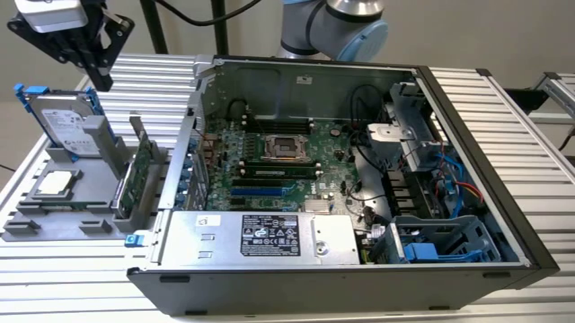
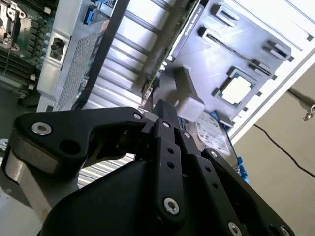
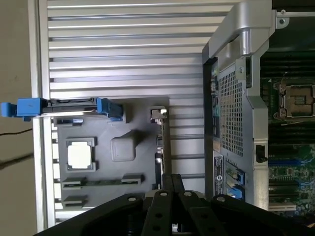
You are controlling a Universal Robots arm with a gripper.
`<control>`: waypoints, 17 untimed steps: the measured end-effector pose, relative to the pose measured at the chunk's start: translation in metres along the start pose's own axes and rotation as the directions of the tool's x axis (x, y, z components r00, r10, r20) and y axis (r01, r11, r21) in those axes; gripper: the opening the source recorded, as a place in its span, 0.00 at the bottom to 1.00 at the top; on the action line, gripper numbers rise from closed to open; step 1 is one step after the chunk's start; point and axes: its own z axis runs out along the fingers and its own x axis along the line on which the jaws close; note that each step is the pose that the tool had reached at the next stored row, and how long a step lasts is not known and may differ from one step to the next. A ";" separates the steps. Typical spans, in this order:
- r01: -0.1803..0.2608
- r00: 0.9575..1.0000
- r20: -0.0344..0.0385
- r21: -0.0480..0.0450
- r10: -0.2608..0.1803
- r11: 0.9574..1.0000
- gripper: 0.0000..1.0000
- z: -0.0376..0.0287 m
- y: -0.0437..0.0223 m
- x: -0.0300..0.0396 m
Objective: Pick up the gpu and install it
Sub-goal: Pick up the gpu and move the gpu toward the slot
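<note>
Quick status from my remote seat. The gripper [image 1: 102, 81] hangs high at the exterior view's left, above the hard drive [image 1: 67, 124] and well clear of everything. Its jaws look pinched together with nothing between them, and both wrist views show the same, two black fingers [image 3: 166, 183] pressed side by side.

The gpu [image 1: 134, 178] isn't picked up yet. It's standing on its long edge in a slot of the grey parts holder [image 1: 54, 232], just beside the outer wall of the open computer case [image 1: 269, 81]. Green board side faces the case. In the first wrist view I see the gpu [image 3: 160, 147] edge-on as a thin strip with its silver bracket at one end, running along the holder's edge nearest the case.

Also on the holder: the hard drive with blue trim sits upright at the far end, and the square silver CPU [image 1: 56, 183] lies flat in its pocket.

Inside the case the motherboard [image 1: 269, 168] is exposed.
</note>
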 end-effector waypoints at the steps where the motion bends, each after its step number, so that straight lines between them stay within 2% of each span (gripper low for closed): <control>1: 0.000 1.000 0.000 0.000 0.000 1.000 0.00 0.0000 -0.0001 0.0005; 17: 0.000 1.000 0.000 0.000 0.000 1.000 0.00 -0.0002 -0.0020 0.0067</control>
